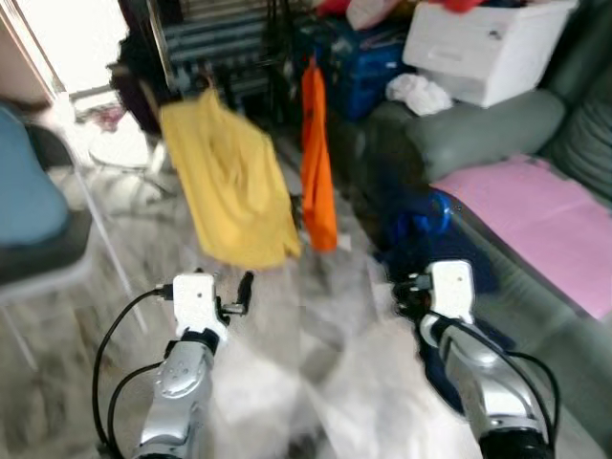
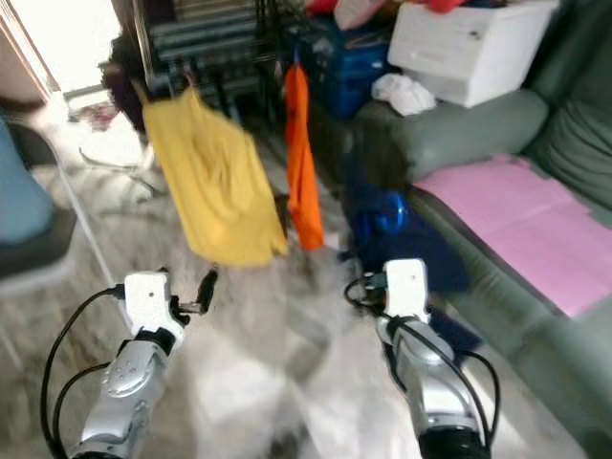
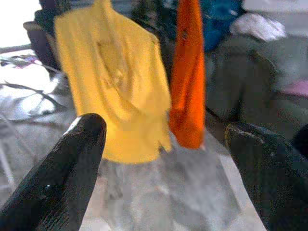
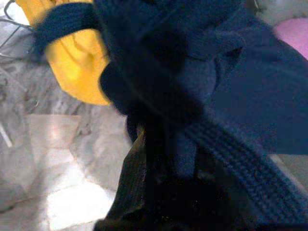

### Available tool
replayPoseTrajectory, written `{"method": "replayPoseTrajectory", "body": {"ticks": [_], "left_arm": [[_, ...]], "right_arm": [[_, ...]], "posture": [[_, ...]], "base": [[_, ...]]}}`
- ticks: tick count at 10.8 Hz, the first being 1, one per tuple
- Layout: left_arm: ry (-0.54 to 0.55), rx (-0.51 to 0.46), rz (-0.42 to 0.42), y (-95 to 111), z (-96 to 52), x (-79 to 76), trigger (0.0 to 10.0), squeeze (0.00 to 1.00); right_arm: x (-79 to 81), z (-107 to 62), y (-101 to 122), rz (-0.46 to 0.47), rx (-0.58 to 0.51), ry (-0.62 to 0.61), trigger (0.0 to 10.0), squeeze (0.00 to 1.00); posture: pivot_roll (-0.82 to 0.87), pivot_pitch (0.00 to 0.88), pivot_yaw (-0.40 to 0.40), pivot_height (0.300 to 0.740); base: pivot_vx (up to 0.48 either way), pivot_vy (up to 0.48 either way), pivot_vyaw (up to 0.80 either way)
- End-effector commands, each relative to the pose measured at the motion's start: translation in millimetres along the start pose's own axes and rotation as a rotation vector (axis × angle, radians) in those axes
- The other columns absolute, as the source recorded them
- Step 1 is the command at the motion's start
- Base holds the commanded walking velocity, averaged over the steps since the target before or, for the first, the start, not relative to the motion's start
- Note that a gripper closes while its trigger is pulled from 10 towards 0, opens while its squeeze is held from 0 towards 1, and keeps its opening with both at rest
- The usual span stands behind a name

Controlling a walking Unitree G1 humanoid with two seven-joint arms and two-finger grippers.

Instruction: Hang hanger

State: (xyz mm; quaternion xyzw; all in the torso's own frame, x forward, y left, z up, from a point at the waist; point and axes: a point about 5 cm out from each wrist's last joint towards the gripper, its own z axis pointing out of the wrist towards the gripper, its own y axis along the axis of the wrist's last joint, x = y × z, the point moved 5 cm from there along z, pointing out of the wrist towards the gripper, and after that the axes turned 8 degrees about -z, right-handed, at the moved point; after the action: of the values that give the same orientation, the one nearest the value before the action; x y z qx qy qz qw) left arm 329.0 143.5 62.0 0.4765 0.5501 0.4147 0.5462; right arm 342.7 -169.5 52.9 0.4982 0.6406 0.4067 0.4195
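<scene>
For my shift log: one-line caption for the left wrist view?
Open left end effector faces a hanging yellow shirt and orange garment.

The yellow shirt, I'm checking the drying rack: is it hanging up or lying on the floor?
Hanging. The yellow shirt hangs spread from the rack beside the orange garment, its hem above the floor.

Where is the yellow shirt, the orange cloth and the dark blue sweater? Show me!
yellow shirt [image 1: 229, 186], left eye view, middle of its front.
orange cloth [image 1: 316, 172], left eye view, middle of the hanging strip.
dark blue sweater [image 4: 192, 62], right wrist view, on the knit bulk close to the camera.
</scene>
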Motion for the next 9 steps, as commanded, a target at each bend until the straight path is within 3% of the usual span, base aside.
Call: {"method": "replayPoseTrajectory", "body": {"ticks": [1, 4, 7, 9], "left_arm": [[0.039, 0.004, 0.011, -0.6, 1.5, 5.9, 10.0, 0.00], [0.088, 0.025, -0.020, -6.4, 5.5, 13.4, 10.0, 0.00], [0.084, 0.062, -0.025, -15.8, 11.1, 13.2, 10.0, 0.00], [0.072, 0.027, -0.023, -4.5, 19.2, 9.4, 10.0, 0.00]], "right_arm": [[-1.2, 0.0, 13.8, 0.007, -0.050, 0.001, 10.0, 0.00], [9.1, 4.2, 11.0, 0.021, -0.041, 0.032, 10.0, 0.00], [7.4, 11.3, 14.2, 0.041, -0.050, -0.002, 10.0, 0.00], [9.1, 15.3, 20.1, 0.040, -0.065, -0.005, 10.0, 0.00]], "posture": [[-0.19, 0.000, 0.088, 0.740], [-0.20, 0.000, 0.077, 0.740], [-0.22, 0.000, 0.091, 0.740], [-0.21, 0.000, 0.105, 0.740]], "base": [[0.480, 0.000, 0.80], [0.480, 0.000, 0.71], [0.466, 0.000, 0.00], [0.454, 0.000, 0.00]]}}
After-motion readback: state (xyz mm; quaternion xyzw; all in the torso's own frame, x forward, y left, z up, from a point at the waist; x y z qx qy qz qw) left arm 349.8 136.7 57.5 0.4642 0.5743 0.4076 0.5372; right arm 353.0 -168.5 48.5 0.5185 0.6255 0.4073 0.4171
